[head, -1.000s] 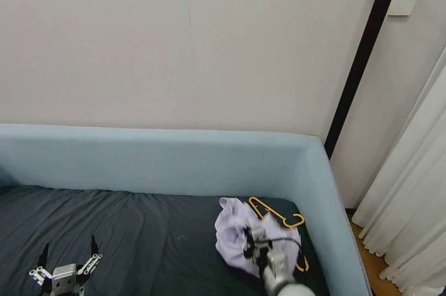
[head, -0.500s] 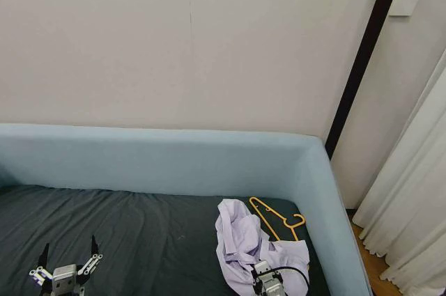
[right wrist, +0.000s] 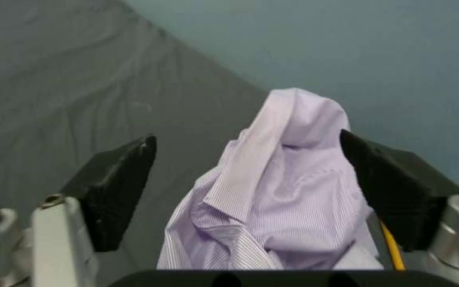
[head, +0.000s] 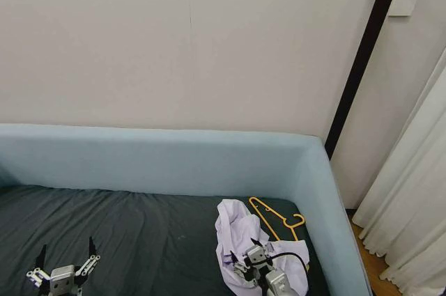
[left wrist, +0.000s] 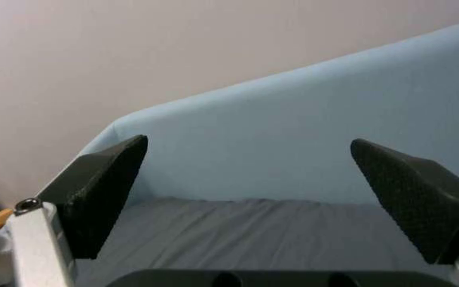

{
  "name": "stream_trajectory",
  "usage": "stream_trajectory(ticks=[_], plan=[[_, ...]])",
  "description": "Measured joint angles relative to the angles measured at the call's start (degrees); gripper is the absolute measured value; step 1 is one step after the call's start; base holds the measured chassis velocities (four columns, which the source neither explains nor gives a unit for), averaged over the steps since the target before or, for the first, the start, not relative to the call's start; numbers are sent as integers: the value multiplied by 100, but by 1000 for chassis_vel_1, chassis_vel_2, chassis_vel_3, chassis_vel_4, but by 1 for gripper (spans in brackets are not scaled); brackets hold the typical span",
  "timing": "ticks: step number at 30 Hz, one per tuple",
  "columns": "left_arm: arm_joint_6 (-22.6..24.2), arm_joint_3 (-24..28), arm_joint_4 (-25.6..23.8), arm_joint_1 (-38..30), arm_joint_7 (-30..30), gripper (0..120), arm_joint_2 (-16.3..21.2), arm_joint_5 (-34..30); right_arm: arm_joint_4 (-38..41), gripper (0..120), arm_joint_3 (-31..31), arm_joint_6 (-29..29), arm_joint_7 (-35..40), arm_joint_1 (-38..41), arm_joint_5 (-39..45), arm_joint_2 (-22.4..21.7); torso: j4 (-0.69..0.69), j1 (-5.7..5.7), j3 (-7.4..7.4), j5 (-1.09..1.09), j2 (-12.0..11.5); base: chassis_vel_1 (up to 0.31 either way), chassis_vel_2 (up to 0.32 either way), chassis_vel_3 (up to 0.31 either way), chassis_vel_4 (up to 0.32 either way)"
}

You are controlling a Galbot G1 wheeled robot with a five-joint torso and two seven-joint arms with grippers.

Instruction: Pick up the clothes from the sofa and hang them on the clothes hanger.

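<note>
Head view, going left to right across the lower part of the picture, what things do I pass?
left gripper → lilac shirt → orange hanger → sofa end wall → white curtain

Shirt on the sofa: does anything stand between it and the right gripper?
Nothing visible does. The right gripper hovers over the lilac shirt with jaws open. The orange hanger lies beside it, not between them. The left gripper hangs far aside.

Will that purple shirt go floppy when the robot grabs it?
Probably floppy: the purple shirt lies crumpled in soft folds before the open right gripper. Likely light, being thin cloth. It might snag the orange hanger beside it.
</note>
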Motion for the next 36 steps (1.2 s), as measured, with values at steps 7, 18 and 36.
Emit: stream_trajectory(ticks=[7,18,36], plan=[[71,46,-18,-38,2,100,-63,55,-450,100,-630,-1469,-726,816,-420,79,-1,0,1,-1,-1,0,0,0,0],[-10,-65,34,24,-54,100,-130,44,-1561,100,-1419,-2057,-1564,1894,-1114,560,0,0,1,0,-1,0,0,0,0],[-27,-81,-28,63,-76,100,-193,79,-1985,95,-1172,-2057,-2451,1887,-2042,711,0,0,0,0,-1,0,0,0,0]])
